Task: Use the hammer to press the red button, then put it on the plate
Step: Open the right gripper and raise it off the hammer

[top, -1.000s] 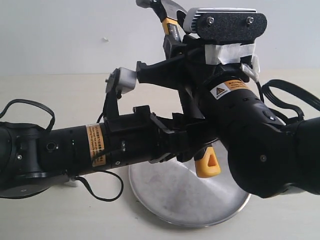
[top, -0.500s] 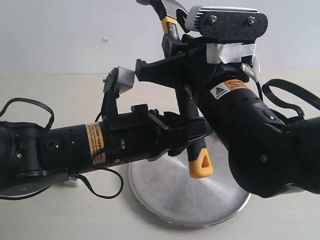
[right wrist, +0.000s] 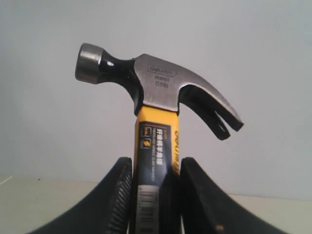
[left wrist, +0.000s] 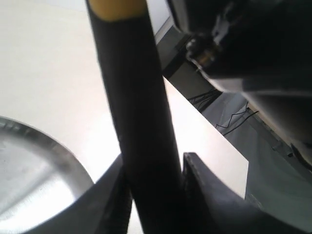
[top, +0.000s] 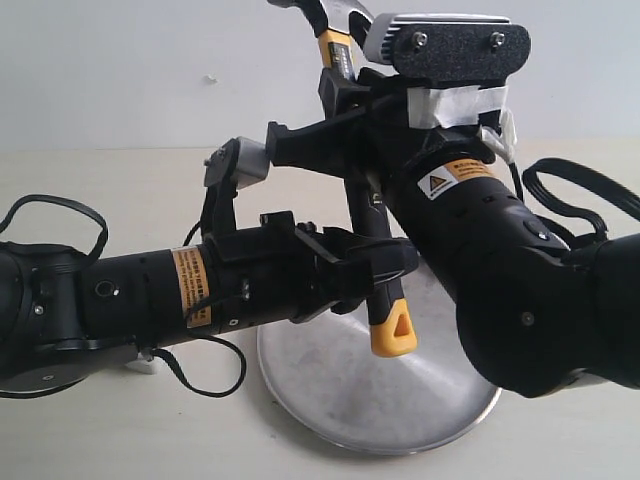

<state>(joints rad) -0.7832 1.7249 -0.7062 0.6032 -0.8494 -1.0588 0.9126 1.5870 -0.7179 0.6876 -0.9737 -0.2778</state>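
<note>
The hammer (top: 372,250) stands nearly upright above the plate (top: 330,390), steel head (right wrist: 146,80) on top and yellow end (top: 393,333) hanging lowest. My right gripper (top: 345,95) is shut on the yellow-and-black upper handle (right wrist: 155,146), just under the head. My left gripper (top: 383,262) reaches in from the left and is shut on the black lower handle (left wrist: 141,122), with a finger pressed to each side. A piece of the plate's rim (left wrist: 44,146) shows past the handle in the left wrist view. The red button is out of view.
Both arms cross over the middle of the beige table (top: 120,430) and hide much of it. A black cable (top: 590,190) loops at the right and another cable (top: 60,212) at the left. A small white corner (top: 140,364) shows under the left arm.
The hammer's yellow end has swung left and slightly down, so the hammer stands more upright. The left gripper's fingers have shifted left with the handle.
</note>
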